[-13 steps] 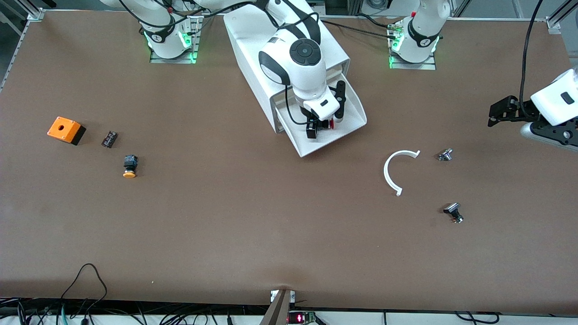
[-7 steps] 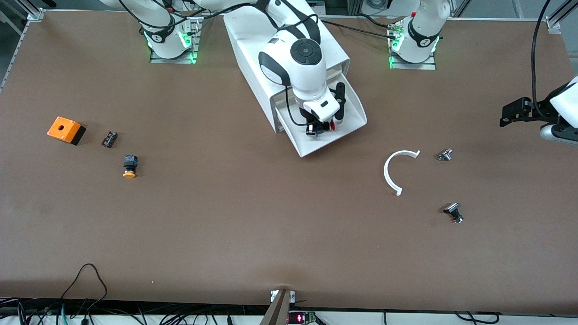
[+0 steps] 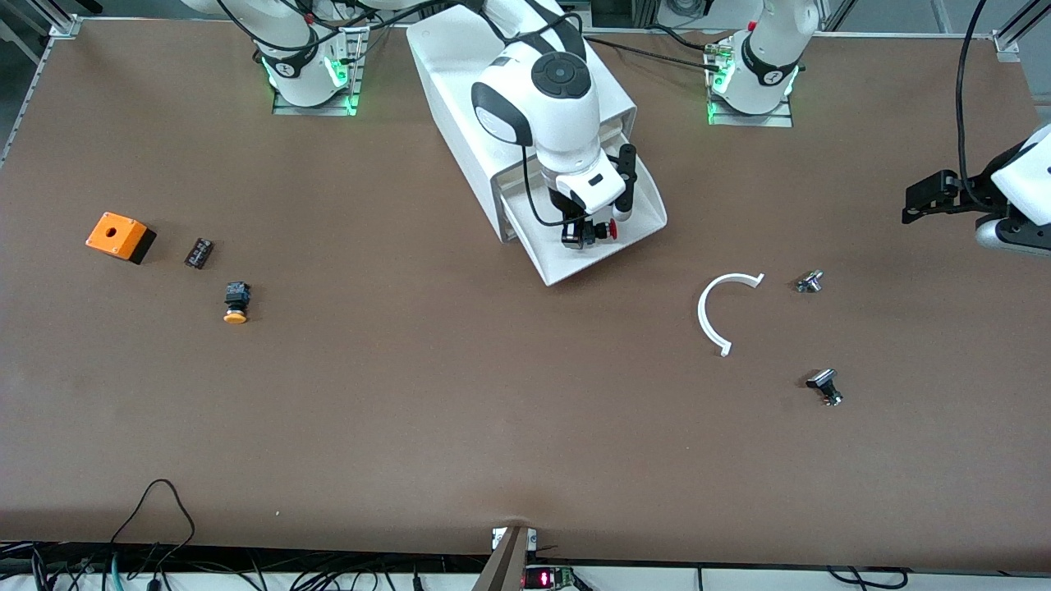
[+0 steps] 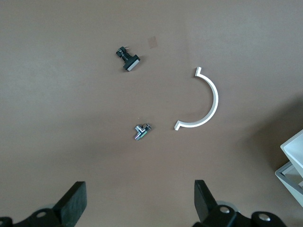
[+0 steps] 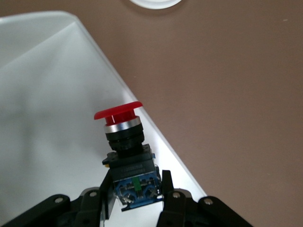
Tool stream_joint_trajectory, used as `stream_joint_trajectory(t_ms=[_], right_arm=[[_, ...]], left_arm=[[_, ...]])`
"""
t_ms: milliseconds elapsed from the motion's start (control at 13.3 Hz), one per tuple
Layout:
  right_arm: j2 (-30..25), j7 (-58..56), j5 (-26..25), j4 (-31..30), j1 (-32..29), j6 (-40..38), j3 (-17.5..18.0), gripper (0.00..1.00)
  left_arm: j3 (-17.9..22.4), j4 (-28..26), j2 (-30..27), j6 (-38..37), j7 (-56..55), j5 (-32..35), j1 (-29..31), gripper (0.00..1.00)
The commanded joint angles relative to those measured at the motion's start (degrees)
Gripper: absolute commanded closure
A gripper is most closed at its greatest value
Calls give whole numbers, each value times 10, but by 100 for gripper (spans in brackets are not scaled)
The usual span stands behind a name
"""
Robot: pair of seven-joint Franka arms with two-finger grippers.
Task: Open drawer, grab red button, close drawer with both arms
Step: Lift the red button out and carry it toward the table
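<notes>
The lowest drawer (image 3: 593,264) of the white cabinet (image 3: 460,82) stands pulled open. My right gripper (image 3: 585,235) is over the open tray, shut on the button (image 3: 612,230). In the right wrist view the fingers (image 5: 166,182) clamp the button's black and blue body, and its red cap (image 5: 118,112) points away from the gripper (image 5: 137,189), over the drawer's rim (image 5: 156,137). My left gripper (image 3: 924,197) hangs open and empty over the table at the left arm's end. In the left wrist view it (image 4: 140,208) shows only bare table between its fingers.
Toward the right arm's end lie an orange box with a hole (image 3: 120,235), a small black part (image 3: 199,252) and an orange-capped button (image 3: 236,304). Toward the left arm's end lie a white arc (image 3: 722,308), a metal part (image 3: 810,281) and a black part (image 3: 823,386).
My right gripper closed on the button in the drawer and rose a little with it, shifting toward the left arm's end. My left gripper shifted slightly.
</notes>
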Motion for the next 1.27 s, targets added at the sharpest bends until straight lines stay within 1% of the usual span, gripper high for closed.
stream_joint_trajectory(t_ms=[0, 150, 375, 525, 675, 825, 1050, 1200], right_arm=[[-51, 19, -6, 2, -15, -30, -17, 75], [-79, 21, -5, 1, -46, -66, -21, 75], [-109, 43, -3, -5, -110, -115, -24, 74], [-118, 45, 2, -19, -176, -130, -17, 74], [-119, 45, 5, -39, -228, -145, -17, 74], [-111, 52, 7, -67, -269, -140, -17, 74], [-112, 175, 6, -142, -295, -127, -17, 74], [-115, 237, 3, -191, -309, -110, -17, 74]], left_arm=[[9, -12, -15, 0, -7, -10, -12, 0], [9, -12, -15, 0, -6, -10, -12, 0], [9, -9, -14, 2, -3, -10, -18, 0], [9, -9, -13, 4, -1, -9, -21, 0], [8, -10, -8, 6, 0, -4, -29, 0], [2, -12, 3, 16, 2, -6, -31, 0], [-4, -24, 19, 62, 4, -17, -45, 0], [-11, -48, 35, 118, 2, -21, -51, 0]])
